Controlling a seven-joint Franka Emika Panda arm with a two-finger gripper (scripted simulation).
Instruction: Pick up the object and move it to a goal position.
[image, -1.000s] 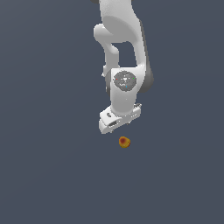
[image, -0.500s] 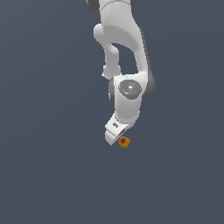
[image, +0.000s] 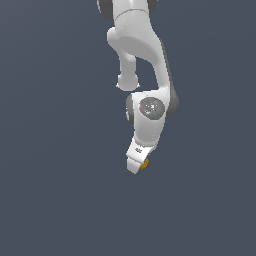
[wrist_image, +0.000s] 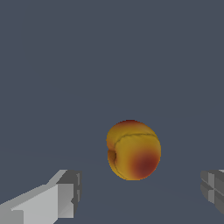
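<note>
The object (wrist_image: 133, 150) is a small roundish yellow-orange lump with a red patch, lying on the dark grey floor. In the exterior view only a sliver of the object (image: 145, 163) shows beside the white gripper (image: 135, 167), which has come down over it. In the wrist view the gripper (wrist_image: 142, 194) is open. One finger (wrist_image: 65, 192) and the other finger (wrist_image: 212, 186) stand apart on either side of the object, not touching it.
The white arm (image: 142, 60) reaches down from the top of the exterior view. The plain dark grey floor (image: 50, 175) lies all around.
The gripper has come down and turned toward the object, now covering most of it in the exterior view. The object has not moved.
</note>
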